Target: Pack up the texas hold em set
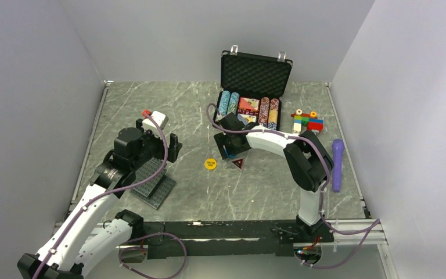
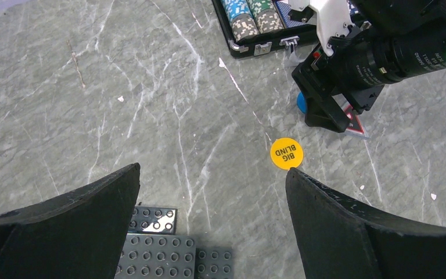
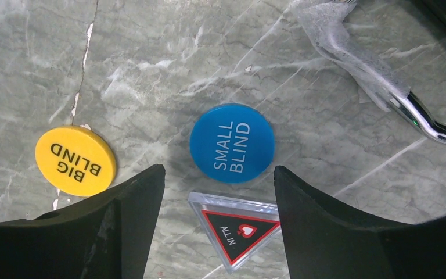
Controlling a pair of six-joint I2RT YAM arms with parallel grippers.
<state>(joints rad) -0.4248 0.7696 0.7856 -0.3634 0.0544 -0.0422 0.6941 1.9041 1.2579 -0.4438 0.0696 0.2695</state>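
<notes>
The right claw (image 1: 227, 152) is down at loose buttons, starting a pick.
Top view: the case (image 1: 255, 74) is standing open at upper centre with chips (image 1: 250, 107) inside. The claw is down just in front of it, and the yellow button (image 1: 210, 164) and triangle (image 1: 237, 164) are lying on the counter (image 1: 267, 186) mid-frame. Plates (image 1: 151, 181) lower left and a block figure (image 1: 306, 121) right of the case are sitting off the route. Left wrist view: the left claw (image 2: 212, 171) is gaping fully, holding nothing. Right wrist view: the right claw is spread wide and empty, with the blue button (image 3: 232, 143) lying between its fingers. Next it probably needs to finish closing, then carry the button to the case.

Glossy plastic buttons (image 3: 232, 143), veined stone-look table (image 3: 151, 64)
</notes>
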